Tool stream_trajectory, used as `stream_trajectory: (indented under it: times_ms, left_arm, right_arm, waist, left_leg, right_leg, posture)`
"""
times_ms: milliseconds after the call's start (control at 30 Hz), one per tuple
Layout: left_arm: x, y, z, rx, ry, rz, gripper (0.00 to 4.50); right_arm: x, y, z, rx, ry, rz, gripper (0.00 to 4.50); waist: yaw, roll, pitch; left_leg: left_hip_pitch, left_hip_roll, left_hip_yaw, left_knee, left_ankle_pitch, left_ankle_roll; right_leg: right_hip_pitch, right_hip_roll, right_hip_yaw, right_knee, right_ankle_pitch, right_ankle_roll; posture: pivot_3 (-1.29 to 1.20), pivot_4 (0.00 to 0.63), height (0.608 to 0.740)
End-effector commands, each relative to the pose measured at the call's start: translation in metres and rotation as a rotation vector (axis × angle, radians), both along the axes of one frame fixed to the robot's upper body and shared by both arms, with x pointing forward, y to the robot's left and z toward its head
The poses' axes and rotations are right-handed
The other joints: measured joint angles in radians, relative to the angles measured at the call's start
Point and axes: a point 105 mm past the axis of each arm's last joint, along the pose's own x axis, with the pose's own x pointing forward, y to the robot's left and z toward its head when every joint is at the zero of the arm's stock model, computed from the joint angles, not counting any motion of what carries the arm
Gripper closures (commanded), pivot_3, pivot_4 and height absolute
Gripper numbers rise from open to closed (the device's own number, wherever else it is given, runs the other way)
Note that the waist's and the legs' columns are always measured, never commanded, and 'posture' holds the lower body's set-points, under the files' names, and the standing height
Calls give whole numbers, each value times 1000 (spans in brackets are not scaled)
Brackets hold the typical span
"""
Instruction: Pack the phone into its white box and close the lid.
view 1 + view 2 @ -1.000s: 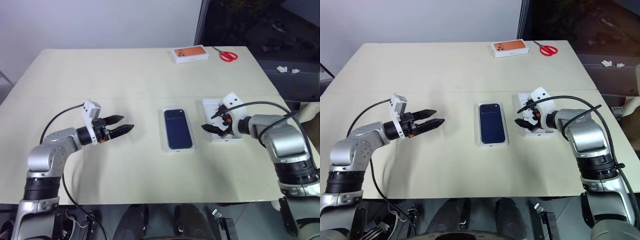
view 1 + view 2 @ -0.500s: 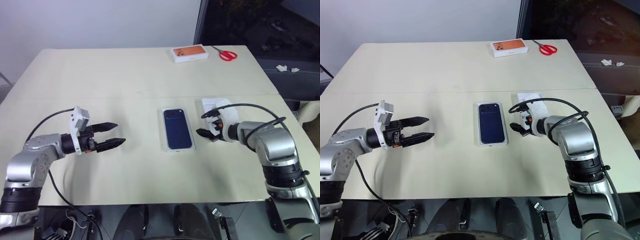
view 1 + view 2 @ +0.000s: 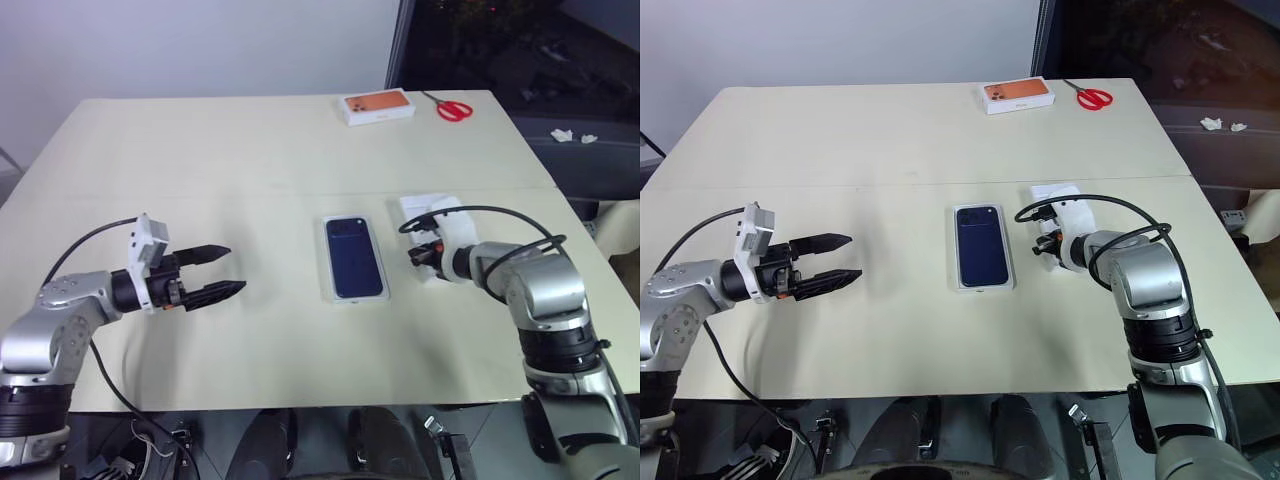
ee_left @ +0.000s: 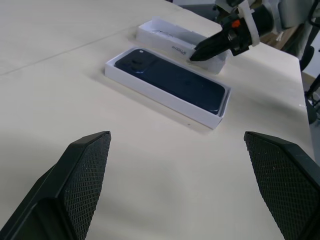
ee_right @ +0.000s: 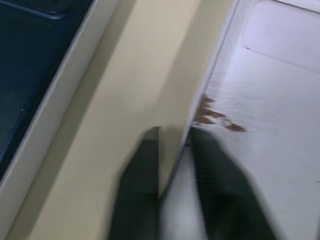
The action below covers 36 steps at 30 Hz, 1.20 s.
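On the lid (image 4: 181,42), unreadable grey lettering; right end effector (image 5: 172,150) clenched on its wall; left end effector (image 3: 218,272) released.

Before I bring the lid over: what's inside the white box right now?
The phone lies flat inside the white box, back up, camera cluster showing. It covers the tray's floor, so anything beneath it can't be seen.

The right claw (image 5: 175,165) has its two dark fingers (image 5: 137,190) pinched on the thin side wall of the lid (image 5: 270,115) (open side up, plain white inside). Across a strip of beige desk (image 5: 145,65) lies the white box (image 5: 65,100) holding the phone (image 5: 30,60).
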Motion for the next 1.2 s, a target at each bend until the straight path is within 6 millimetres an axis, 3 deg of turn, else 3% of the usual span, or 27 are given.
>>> stream_trajectory:
  times_ms: [33,133,233,333,433,567,700,900,1000,1200]
  left_arm:
    - [1,-3,14,-13,-55,-9,0]
    - [3,-1,14,-23,-49,7,0]
    - [8,2,16,-40,-48,40,0]
    - [12,5,16,-43,-53,68,0]
    - [15,8,16,-60,-40,94,0]
    - [17,9,17,-79,-32,109,0]
    - [19,9,21,-94,-69,125,0]
    - [21,7,23,-116,-90,150,0]
    - [21,5,19,-135,-63,157,755]
    - [20,0,15,-168,-49,172,3720]
  right_arm:
    - [9,-3,17,-1,-75,-13,4466]
    - [18,6,37,91,-134,-16,4466]
    - [18,41,73,357,-181,106,4466]
    - [7,64,101,549,-188,236,4466]
    - [-19,93,121,744,-115,435,4466]
    - [-24,103,119,911,-15,470,4466]
    - [-33,125,107,1120,142,561,4466]
    - [-46,156,101,1236,260,588,4466]
    - [-49,167,93,1287,325,558,4500]
    - [-56,170,59,1296,450,443,4500]
  waist:
    - [0,0,0]
    - [-5,0,0]
    - [-7,1,1]
    - [-4,1,1]
    - [3,1,1]
    - [1,1,1]
    - [-4,1,1]
    - [-13,2,1]
    - [-19,2,1]
    - [-27,2,1]
  left_leg:
    - [0,0,0,0,0,0]
    - [0,0,0,0,0,0]
    - [0,1,1,0,0,0]
    - [0,2,1,0,0,0]
    - [0,2,0,0,0,0]
    - [0,2,1,1,0,0]
    - [0,2,1,0,0,0]
    - [0,2,3,-1,0,0]
    - [0,2,3,-1,0,0]
    - [0,2,4,0,0,0]
  right_leg:
    - [0,0,0,0,0,0]
    - [0,0,0,0,0,0]
    - [-1,1,1,1,0,0]
    - [-2,3,1,2,0,0]
    - [-1,3,1,2,0,0]
    - [-1,2,1,2,0,0]
    - [-2,2,1,2,0,0]
    - [-5,2,3,6,0,0]
    - [-5,2,3,6,0,0]
    - [-4,2,4,6,0,0]
  posture:
    - [0,150,740]
    - [0,150,740]
    - [0,150,740]
    - [0,150,740]
    - [0,150,740]
    - [0,150,740]
    - [0,150,740]
    - [0,150,740]
    - [0,150,740]
    - [0,150,740]
